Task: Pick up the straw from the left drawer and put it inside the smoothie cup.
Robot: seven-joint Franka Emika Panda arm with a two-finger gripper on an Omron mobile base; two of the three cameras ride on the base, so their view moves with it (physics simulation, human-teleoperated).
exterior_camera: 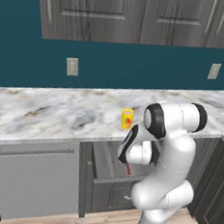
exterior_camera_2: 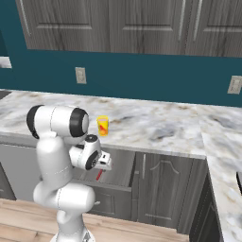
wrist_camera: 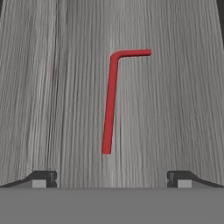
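Down at the open drawer (exterior_camera: 106, 169), the gripper (wrist_camera: 112, 178) hangs over the floor of it with its jaws spread wide and nothing between them. Just below, the straw (wrist_camera: 110, 103) lies flat on the grey wood grain, clear of both fingertips, its long shaft running away from the hand and its short bent end turned off to one side at the far tip.

It looks a light, thin thing, stiff enough to hold its shape but easy to roll or skid on that smooth board. I would judge the middle of the long shaft the place to take it, fingers closing across it, well short of the bend. So narrow a thing lying flat leaves little to pinch, and a grip off centre could let it swing when lifted.

From behind the arm, only a scrap of red shows in the drawer past the hand (exterior_camera: 128, 169), and the arm's white bulk covers much of the drawer's right half. How deep the drawer runs under the counter (exterior_camera: 60, 114) I cannot tell.

Farther back, the cup (exterior_camera: 127, 119) stands upright near the counter's front edge, above the drawer. Its contents are too small to make out from here.
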